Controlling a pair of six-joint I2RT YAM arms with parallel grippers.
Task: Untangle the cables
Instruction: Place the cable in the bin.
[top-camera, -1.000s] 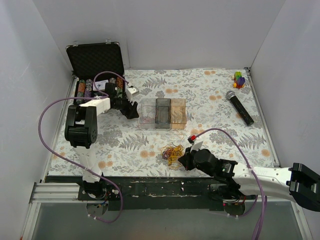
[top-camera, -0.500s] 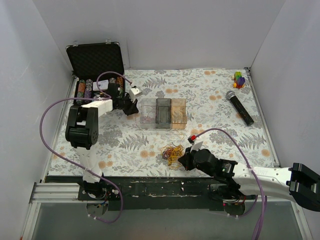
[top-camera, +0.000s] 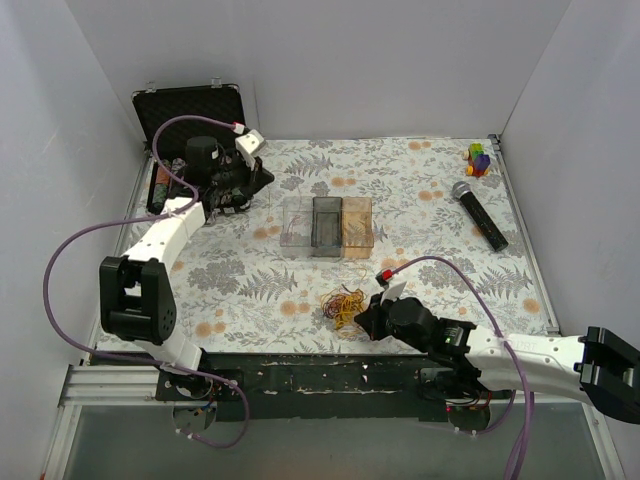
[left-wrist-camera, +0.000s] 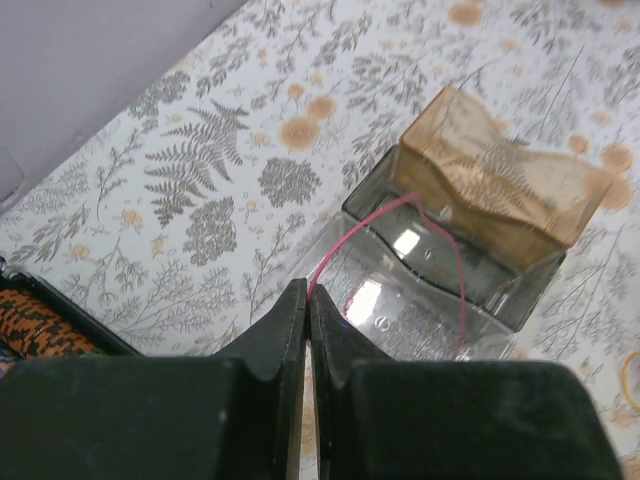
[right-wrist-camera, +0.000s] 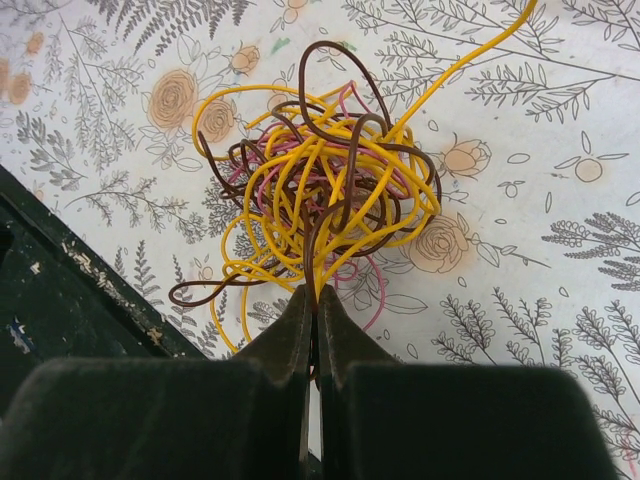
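Observation:
The cables (top-camera: 345, 305) are a small tangle of yellow, brown and pink wires (right-wrist-camera: 320, 170) lying near the table's front edge. My right gripper (top-camera: 366, 318) is at the tangle's right side. In the right wrist view the right gripper (right-wrist-camera: 313, 295) is shut on brown and yellow strands at the tangle's near edge. My left gripper (top-camera: 257, 178) is at the back left, apart from the tangle. In the left wrist view the left gripper (left-wrist-camera: 307, 290) is shut on one end of a single pink wire (left-wrist-camera: 390, 205), which arcs over the row of boxes.
A row of three small boxes, clear (top-camera: 295, 228), dark grey (top-camera: 326, 226) and amber (top-camera: 357, 224), stands mid-table. An open black case (top-camera: 190, 118) sits at the back left. A microphone (top-camera: 478, 215) and a coloured toy (top-camera: 478, 158) lie at the right.
The left gripper has shut on the pink wire, and the arm has risen nearly straight up. The right arm and the tangle have not moved.

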